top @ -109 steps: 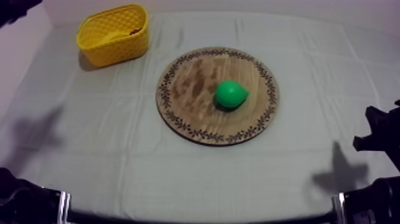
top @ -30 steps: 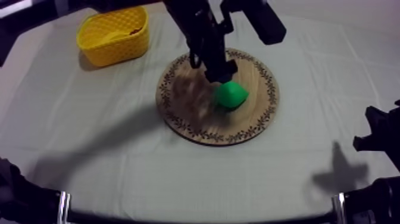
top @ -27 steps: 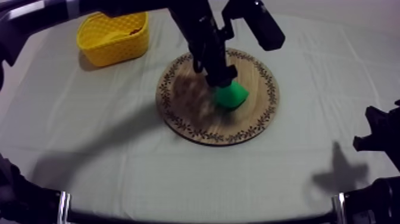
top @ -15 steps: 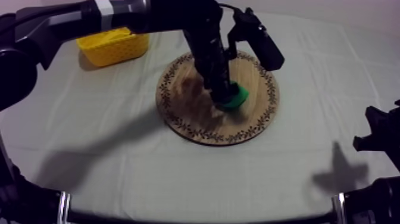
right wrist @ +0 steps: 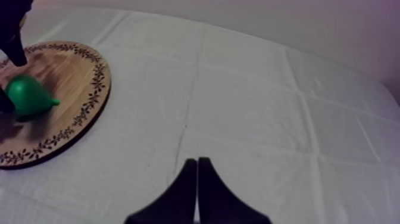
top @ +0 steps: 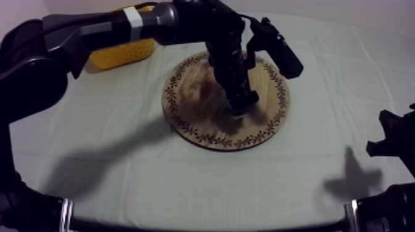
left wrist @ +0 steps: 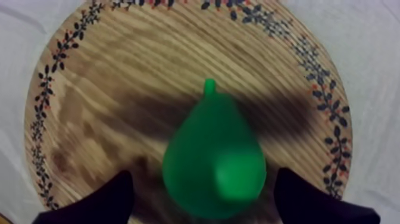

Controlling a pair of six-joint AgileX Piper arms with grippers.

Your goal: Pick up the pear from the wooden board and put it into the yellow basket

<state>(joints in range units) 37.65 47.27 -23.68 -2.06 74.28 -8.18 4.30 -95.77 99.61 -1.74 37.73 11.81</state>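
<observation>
The green pear (left wrist: 214, 161) lies on its side on the round wooden board (left wrist: 89, 89), stem pointing away from my left gripper (left wrist: 202, 176). That gripper is open and low over the board. Its two black fingers (left wrist: 98, 199) stand one on each side of the pear's wide end, with a gap to the fruit on both sides. Seen from above, the left arm reaches in from the upper left, and the left gripper (top: 242, 105) covers the pear on the board (top: 191, 99). The right wrist view has the pear (right wrist: 27, 95) beside a left finger. My right gripper (right wrist: 196, 179) is shut, over bare cloth.
The yellow basket (top: 117, 54) stands at the table's back left, partly hidden behind the left arm. My right arm (top: 395, 139) rests low at the right edge. Bare cloth lies between the board and the basket.
My left arm has come lower and in over the board, until its fingers straddle the pear and hide it from above. The pear stays in place. The right arm is still.
</observation>
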